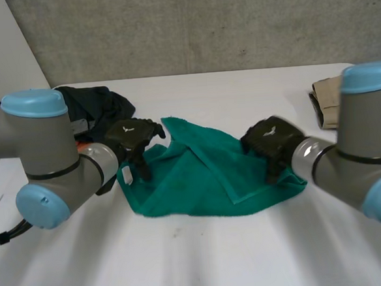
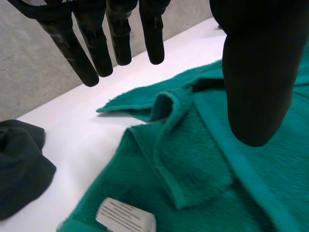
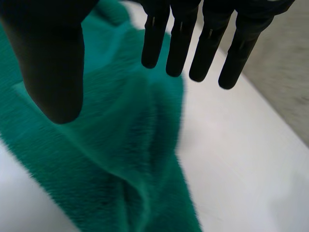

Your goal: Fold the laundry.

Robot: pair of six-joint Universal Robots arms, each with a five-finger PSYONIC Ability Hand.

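Note:
A green towel (image 1: 200, 181) lies rumpled and partly folded over itself in the middle of the white table (image 1: 199, 260). My left hand (image 1: 135, 137) hovers over the towel's left edge, fingers straight and spread, nothing in it. In the left wrist view the fingers (image 2: 91, 48) and thumb (image 2: 253, 77) hang above the towel (image 2: 203, 159), whose white label (image 2: 126, 216) shows below the palm. My right hand (image 1: 271, 140) is over the towel's right edge, open too. Its fingers (image 3: 193, 43) and thumb (image 3: 53, 63) stand apart above the green cloth (image 3: 111, 145).
A dark garment (image 1: 96, 107) lies bunched at the back left, just behind my left arm, also seen as a dark heap (image 2: 19, 169) beside the towel. A beige folded cloth (image 1: 328, 104) rests at the back right edge. Bare table lies in front.

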